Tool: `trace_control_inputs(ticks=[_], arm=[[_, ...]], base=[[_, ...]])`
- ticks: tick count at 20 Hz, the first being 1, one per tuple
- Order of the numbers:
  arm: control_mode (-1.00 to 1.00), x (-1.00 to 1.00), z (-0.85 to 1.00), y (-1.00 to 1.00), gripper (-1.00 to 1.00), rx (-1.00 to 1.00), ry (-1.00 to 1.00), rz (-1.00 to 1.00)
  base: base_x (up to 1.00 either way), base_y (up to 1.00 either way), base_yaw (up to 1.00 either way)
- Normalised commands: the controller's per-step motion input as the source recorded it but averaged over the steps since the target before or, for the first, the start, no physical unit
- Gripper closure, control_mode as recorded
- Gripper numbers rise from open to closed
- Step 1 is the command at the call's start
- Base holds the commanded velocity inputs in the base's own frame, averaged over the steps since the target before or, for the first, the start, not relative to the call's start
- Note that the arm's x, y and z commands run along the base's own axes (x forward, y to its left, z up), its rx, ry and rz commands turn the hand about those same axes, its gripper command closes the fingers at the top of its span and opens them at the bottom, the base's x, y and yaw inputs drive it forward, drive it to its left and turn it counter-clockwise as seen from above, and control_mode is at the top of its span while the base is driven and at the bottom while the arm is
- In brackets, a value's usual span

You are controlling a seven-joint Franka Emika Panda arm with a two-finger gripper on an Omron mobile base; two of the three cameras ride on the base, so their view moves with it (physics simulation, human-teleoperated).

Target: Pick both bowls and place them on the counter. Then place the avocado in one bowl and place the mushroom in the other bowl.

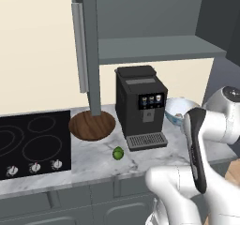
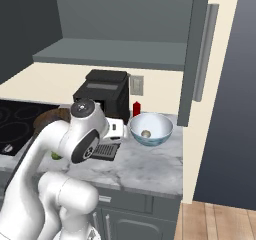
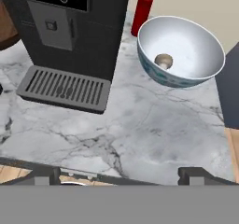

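Left base view: the wooden bowl (image 1: 92, 124) sits empty on the counter (image 1: 93, 161); the avocado (image 1: 118, 153) lies loose at its five o'clock, so it likely goes in next. Right base view: the white bowl (image 2: 151, 129) holds the mushroom (image 2: 145, 133). Hand view: the gripper (image 3: 119, 175) is spread wide, empty; the mushroom lies at its one o'clock.

From the left base view my arm (image 1: 199, 144) covers the white bowl's (image 1: 176, 108) right half at centre right. In the right base view the wooden bowl (image 2: 50, 116) and avocado (image 2: 55, 156) peek past it, centre left. Cooktop (image 1: 28, 144) cut off at left edge.
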Motion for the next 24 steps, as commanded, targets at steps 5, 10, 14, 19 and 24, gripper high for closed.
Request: trace_control_inputs(ticks=[5, 10, 14, 19, 24], arm=[[-1.00, -0.37, 0.22, 0.32, -1.00, 0.07, 0.09, -0.08], [-1.00, -0.32, 0.17, 0.36, -1.00, 0.09, 0.10, -0.10], [-1.00, -0.14, 0.13, 0.53, -1.00, 0.10, 0.00, -0.06], [-1.00, -0.03, 0.08, 0.62, -1.00, 0.10, 0.04, -0.03], [-1.00, -0.01, 0.01, 0.66, -1.00, 0.09, 0.07, 0.00]], base=[[0.00, 0.00, 0.00], [0.00, 0.00, 0.00], [0.00, 0.00, 0.00], [0.00, 0.00, 0.00], [0.00, 0.00, 0.00]])
